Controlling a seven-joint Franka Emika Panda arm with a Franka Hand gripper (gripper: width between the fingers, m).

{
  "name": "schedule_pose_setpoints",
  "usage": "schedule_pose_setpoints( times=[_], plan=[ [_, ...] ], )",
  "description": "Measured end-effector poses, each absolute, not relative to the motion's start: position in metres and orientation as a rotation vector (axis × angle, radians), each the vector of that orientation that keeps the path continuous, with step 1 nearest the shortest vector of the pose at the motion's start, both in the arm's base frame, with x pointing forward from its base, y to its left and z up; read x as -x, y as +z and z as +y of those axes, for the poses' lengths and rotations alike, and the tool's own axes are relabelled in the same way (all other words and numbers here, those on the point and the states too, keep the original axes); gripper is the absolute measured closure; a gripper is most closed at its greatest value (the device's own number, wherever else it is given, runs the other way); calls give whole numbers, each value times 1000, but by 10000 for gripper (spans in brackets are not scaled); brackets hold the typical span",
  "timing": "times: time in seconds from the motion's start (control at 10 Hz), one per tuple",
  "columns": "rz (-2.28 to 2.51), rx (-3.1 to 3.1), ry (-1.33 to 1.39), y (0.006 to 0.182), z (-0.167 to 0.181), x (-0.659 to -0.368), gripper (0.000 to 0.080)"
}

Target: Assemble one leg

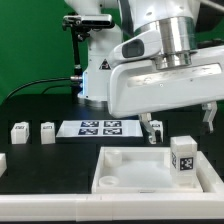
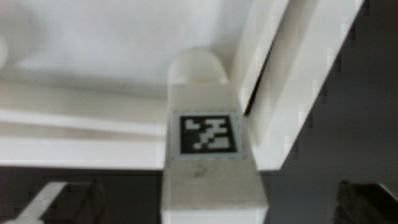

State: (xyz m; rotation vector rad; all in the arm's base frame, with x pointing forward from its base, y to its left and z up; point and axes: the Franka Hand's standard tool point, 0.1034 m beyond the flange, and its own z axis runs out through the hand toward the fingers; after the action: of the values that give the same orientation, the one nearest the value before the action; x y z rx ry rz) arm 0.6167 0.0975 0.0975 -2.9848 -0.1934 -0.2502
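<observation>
One leg (image 1: pixel 183 160), a small white block with a black-and-white tag, stands upright in the near right corner of the large white tray (image 1: pixel 130 172). My gripper (image 1: pixel 178 128) hangs just above it, open, with a finger on each side and not touching it. In the wrist view the leg (image 2: pixel 210 135) runs between my two dark fingers (image 2: pixel 54 205), with a clear gap on both sides, and the tray wall (image 2: pixel 107 110) lies behind it. Two more legs (image 1: pixel 18 132) (image 1: pixel 47 132) stand on the table at the exterior view's left.
The marker board (image 1: pixel 100 127) lies flat on the black table behind the tray. Another white part (image 1: pixel 2 162) shows at the exterior view's left edge. The arm's white body (image 1: pixel 160 80) fills the upper right. A cable runs along the back left.
</observation>
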Motion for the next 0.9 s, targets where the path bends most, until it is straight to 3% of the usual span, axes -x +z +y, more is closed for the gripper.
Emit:
schedule_pose_setpoints(
  times=[0.3,0.9],
  plan=[
    [-104,2970,191,99,95,-611,150],
    [-63,2962,210,90,96,-629,150]
  ],
)
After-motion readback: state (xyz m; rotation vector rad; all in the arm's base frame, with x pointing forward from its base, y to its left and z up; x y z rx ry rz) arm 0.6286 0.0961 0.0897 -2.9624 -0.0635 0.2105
